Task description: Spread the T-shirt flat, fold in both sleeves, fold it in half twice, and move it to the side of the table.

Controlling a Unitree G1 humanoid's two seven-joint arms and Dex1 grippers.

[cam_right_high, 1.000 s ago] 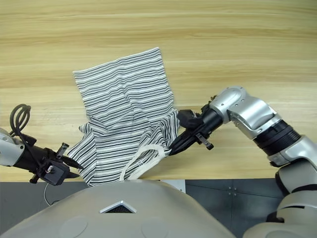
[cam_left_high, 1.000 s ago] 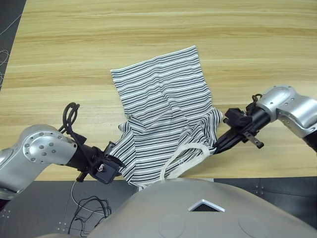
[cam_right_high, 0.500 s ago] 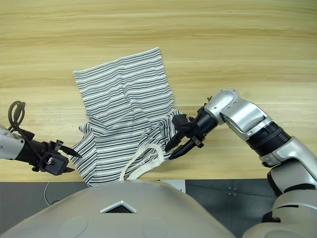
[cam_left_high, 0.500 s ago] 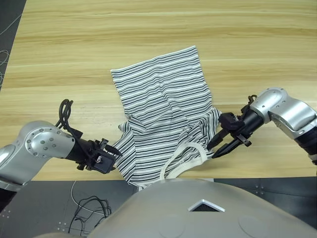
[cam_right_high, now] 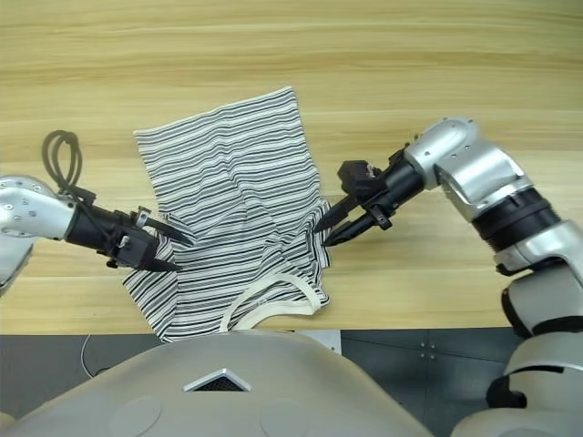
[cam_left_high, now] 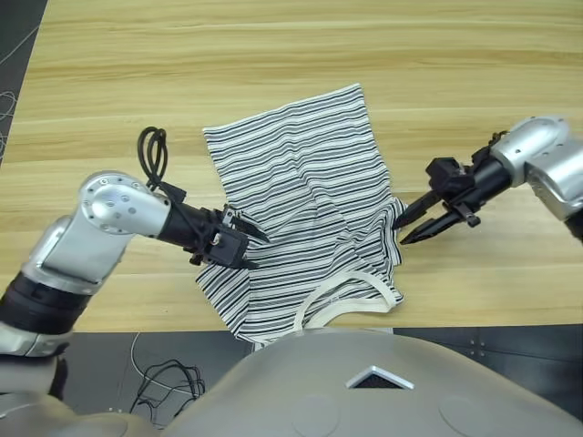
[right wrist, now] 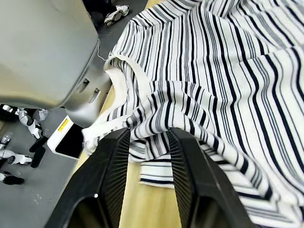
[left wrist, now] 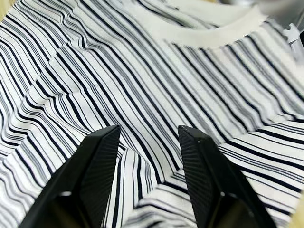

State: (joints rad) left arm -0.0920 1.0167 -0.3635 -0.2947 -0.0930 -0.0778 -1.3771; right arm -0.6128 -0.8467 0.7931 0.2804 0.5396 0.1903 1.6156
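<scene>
Left gripper [cam_left_high: 258, 252]: fingers partly open, tips down on the T-shirt [cam_left_high: 301, 191] at its left sleeve side, cloth under them, nothing clamped.
Right gripper [cam_left_high: 399, 233]: parted as well, tips right at the T-shirt's right edge, a rumpled fold lying between the fingers [right wrist: 108, 175], no pinch on it.
T-shirt: black and white stripes, far end lying flat, near end bunched and creased.
Collar [cam_left_high: 351, 289]: cream band at the T-shirt's near end, curled up in a loop.
Table [cam_left_high: 273, 55]: pale wood planks, under and all round the T-shirt.
Floor [cam_left_high: 18, 36]: dark grey, off to the T-shirt's left and near side.
Cables [cam_left_high: 168, 382]: black loops on the floor, near-left of the T-shirt.
Label [right wrist: 64, 125]: yellow strip on the white part of a flat white and black object [right wrist: 72, 142] beyond the collar end, print too small to read.
</scene>
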